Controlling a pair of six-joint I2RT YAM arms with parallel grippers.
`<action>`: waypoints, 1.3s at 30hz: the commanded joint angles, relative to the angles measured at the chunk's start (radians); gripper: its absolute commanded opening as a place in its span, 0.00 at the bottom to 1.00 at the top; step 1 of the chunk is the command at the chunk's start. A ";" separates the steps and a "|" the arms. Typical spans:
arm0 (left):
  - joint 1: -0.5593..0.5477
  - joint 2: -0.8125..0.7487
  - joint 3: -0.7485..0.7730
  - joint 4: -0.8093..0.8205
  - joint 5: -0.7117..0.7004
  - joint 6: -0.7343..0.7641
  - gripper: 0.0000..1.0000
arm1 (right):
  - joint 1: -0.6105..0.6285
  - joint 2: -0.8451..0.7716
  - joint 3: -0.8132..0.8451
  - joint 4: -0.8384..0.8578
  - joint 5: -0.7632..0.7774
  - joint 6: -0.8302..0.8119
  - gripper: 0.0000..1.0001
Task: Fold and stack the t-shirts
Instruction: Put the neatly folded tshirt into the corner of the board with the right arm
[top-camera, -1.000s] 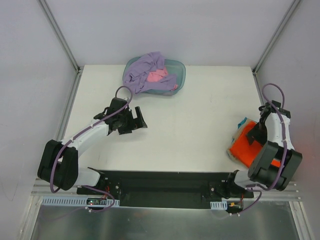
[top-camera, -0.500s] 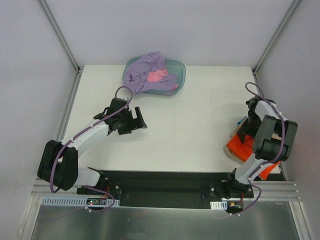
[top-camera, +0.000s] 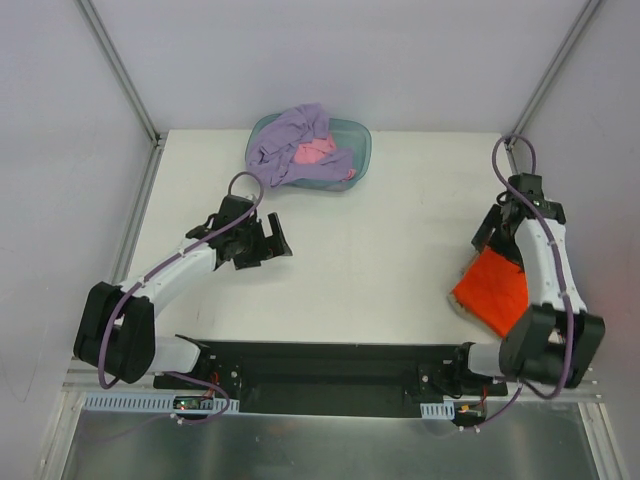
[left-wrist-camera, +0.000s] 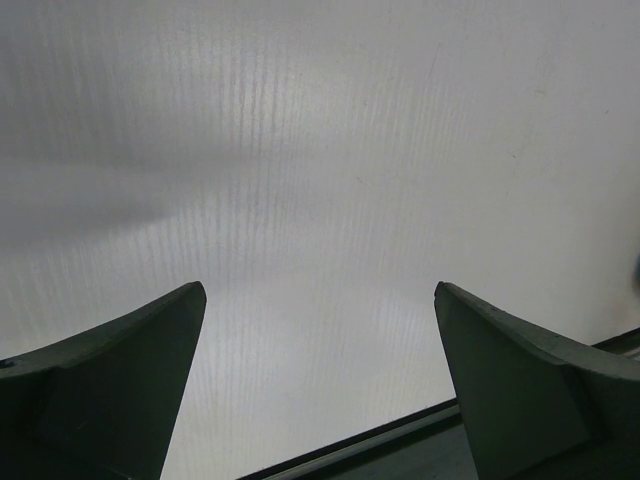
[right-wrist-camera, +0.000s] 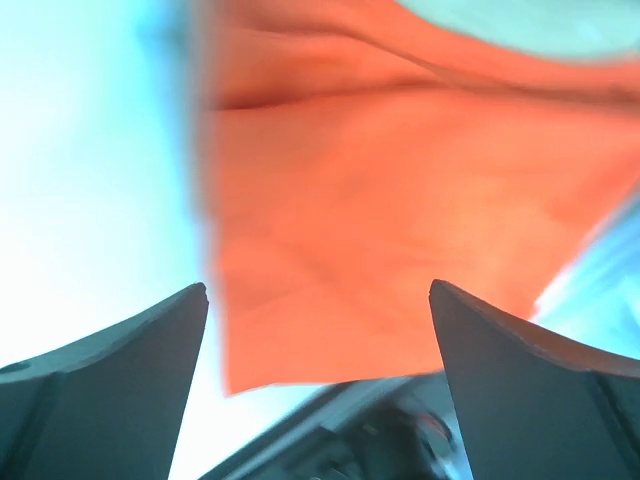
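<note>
Shirt (top-camera: 492, 292), orange-red: laid flat at the table's (top-camera: 380, 250) near right edge | right gripper (top-camera: 492, 232): fingers held spread; poised just above its far edge | left gripper (top-camera: 272, 243): held spread above the table

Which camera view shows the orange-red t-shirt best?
The top external view: the orange-red t-shirt shows nearly whole, lying flat near the right edge of the table. The right wrist view gives only a blurred close part. The left wrist view shows none of it.

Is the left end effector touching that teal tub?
Apart. The top view shows a stretch of table between the left end effector and the tub.
</note>
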 joint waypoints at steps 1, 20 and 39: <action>0.011 -0.064 0.041 -0.039 -0.044 -0.002 0.99 | 0.039 -0.252 -0.038 0.164 -0.348 -0.097 0.96; 0.011 -0.331 -0.023 -0.194 -0.293 -0.153 0.99 | 0.434 -0.493 -0.460 0.711 -0.591 -0.068 0.96; 0.011 -0.469 -0.045 -0.202 -0.396 -0.161 0.99 | 0.498 -0.545 -0.549 0.781 -0.451 -0.096 0.96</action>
